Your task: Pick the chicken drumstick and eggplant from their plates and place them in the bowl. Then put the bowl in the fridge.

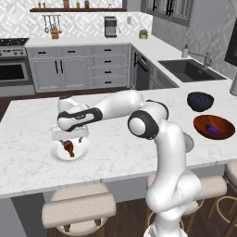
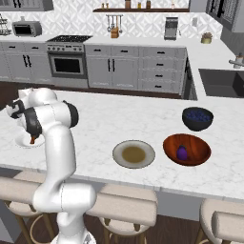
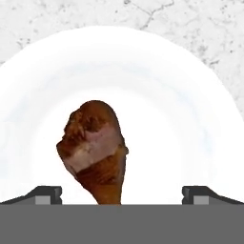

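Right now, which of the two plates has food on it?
The white plate under the open gripper: the chicken drumstick lies on it. The tan-brown plate, beside the reddish-brown bowl, holds nothing.

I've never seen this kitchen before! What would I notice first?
The big white robot arm stretching left over the marble counter, its tool open right above a brown chicken drumstick on a white plate. Off to the right, a purple eggplant already sits in the reddish-brown bowl, beside an empty tan plate.
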Motion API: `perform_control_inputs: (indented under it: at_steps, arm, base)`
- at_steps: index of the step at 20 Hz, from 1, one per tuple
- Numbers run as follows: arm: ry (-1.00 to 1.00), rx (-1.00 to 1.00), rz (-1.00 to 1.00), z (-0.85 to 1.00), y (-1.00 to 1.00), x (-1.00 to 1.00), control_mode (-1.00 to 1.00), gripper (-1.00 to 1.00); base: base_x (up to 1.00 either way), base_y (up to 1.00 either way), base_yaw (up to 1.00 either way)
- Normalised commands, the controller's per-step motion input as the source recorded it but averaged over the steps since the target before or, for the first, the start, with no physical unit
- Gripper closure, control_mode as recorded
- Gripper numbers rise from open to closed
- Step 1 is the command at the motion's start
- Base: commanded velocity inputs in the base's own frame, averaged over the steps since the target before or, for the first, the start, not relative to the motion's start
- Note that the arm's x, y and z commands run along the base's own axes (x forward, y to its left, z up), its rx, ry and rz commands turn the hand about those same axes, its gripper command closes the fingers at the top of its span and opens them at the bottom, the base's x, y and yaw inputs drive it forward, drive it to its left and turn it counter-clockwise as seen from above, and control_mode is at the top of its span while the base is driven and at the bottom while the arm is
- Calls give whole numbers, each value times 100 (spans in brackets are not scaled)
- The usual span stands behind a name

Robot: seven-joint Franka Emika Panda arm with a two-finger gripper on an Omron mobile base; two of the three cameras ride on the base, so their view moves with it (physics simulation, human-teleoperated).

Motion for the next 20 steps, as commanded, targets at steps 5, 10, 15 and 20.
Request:
perform_control_inputs:
  at_steps: [5, 10, 15, 20]
  arm:
    - [3, 0, 0, -19, 8, 17, -100, -100]
    - [4, 0, 0, -28, 7, 12, -100, -100]
    - [2, 0, 0, -25, 1, 0, -100, -100]
    - [0, 0, 0, -15, 0, 0, -100, -100]
  base:
    - [0, 0, 0]
    - [0, 0, 0]
    - [0, 0, 0]
    - [0, 0, 0]
